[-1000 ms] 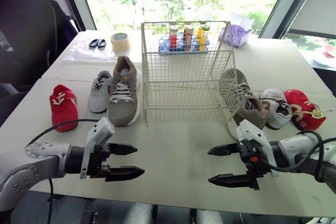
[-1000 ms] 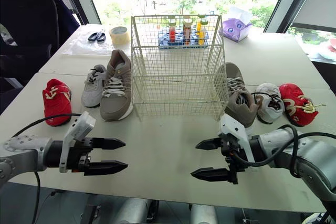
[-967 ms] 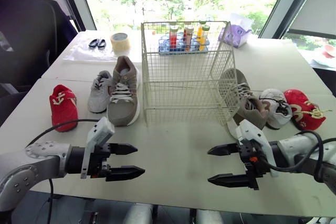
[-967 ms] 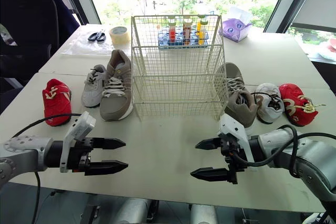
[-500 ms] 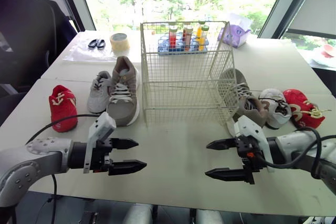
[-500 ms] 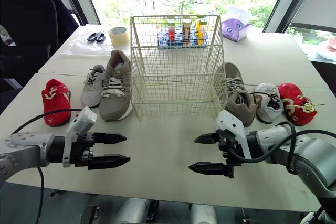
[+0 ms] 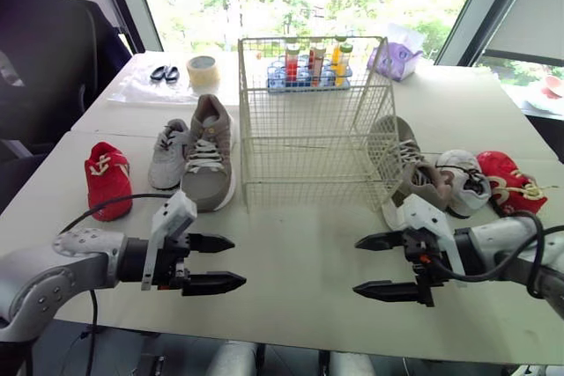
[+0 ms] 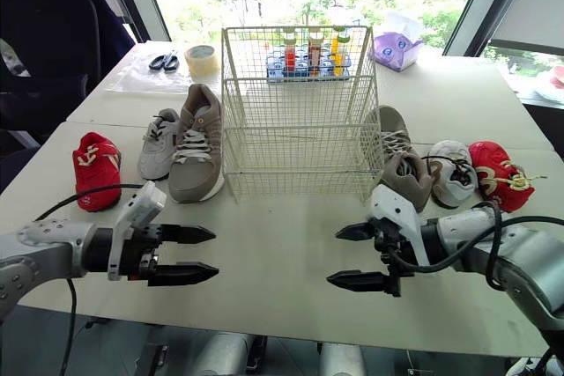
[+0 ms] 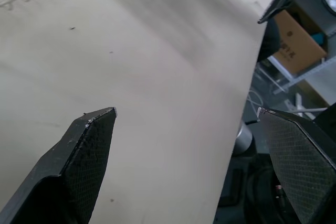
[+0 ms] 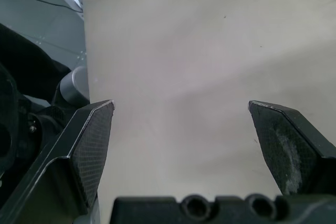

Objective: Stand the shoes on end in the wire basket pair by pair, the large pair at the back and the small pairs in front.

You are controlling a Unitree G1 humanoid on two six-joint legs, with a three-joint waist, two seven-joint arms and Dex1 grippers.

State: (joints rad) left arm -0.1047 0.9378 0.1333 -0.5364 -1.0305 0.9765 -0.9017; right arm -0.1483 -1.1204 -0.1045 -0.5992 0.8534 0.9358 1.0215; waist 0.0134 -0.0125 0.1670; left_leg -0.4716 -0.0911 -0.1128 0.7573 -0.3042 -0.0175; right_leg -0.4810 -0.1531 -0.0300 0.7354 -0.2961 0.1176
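Both grippers hover over the worktop's (image 7: 300, 226) near edge, holding nothing. Left gripper (image 7: 238, 262) has its fingers wide; right gripper (image 7: 356, 266) likewise.

Basket (image 7: 310, 184) is mid-worktop and has no shoes in it. Large grey shoe (image 7: 208, 165) lies just left of it, its mate (image 7: 407, 173) against the right wall. Small white shoes (image 7: 167, 154) (image 7: 465, 180) and red shoes (image 7: 107, 179) (image 7: 511, 184) lie further out toward the side edges.

Step is probably reaching for the grey pair. Best to take one per gripper at the heel collar, lift over the rim and set them toe-down along the far wall.

In the way: each white shoe sits right beside its grey one, so approach from above. The basket's walls are tall.

Toward the far edge are a bottle rack (image 7: 308, 68), tape (image 7: 202, 70), scissors (image 7: 163, 72) and a tissue box (image 7: 397, 52), all out of the way.
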